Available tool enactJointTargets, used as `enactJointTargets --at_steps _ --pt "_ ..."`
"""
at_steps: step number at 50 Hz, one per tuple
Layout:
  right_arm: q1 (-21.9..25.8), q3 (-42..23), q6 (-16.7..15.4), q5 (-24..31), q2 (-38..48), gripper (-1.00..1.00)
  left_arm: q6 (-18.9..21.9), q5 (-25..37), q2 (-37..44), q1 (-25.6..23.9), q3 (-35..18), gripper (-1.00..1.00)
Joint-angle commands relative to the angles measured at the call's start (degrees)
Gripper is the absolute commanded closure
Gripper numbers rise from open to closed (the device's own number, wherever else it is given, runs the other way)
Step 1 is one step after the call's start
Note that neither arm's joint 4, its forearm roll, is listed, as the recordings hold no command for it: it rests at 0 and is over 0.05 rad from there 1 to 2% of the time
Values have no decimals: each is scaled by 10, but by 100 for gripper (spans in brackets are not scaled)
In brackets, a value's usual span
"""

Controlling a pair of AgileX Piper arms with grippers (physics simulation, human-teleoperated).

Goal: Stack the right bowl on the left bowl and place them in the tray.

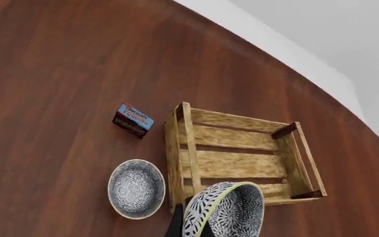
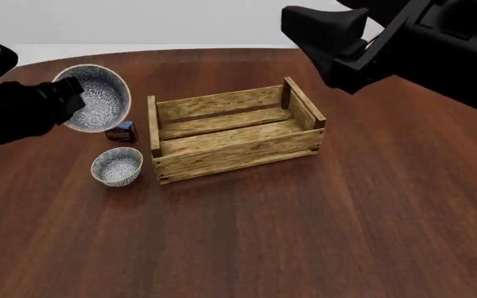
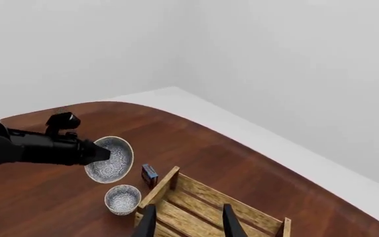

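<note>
Left gripper (image 2: pixel 71 99) grips a round patterned bowl (image 2: pixel 96 98) tilted above its twin (image 2: pixel 117 166); right gripper (image 3: pixel 188 219) spread beside slatted wooden tray (image 2: pixel 234 127)

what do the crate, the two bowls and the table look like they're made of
Crate: rough, unfinished light wood, going by the grainy slats and darker corner posts.
Held bowl and bowl on the table: probably glazed ceramic, with a fine blue-white pattern and pale rim.
Table: dark reddish wood or veneer, with streaky grain and a smooth, faint sheen.
</note>
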Motion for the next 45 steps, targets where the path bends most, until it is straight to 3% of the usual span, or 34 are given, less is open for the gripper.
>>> enactJointTargets --at_steps 1,7,26,45 --pt "-42 12 -8 -13 24 -100 -43 -20 -24 16 48 100" --pt "-41 15 -10 -17 26 -100 -57 -61 -20 17 85 100" --pt "-41 15 -10 -17 26 -100 -55 -63 -16 22 86 100" --pt "-41 14 -10 -17 28 -100 -60 -111 46 24 96 100"
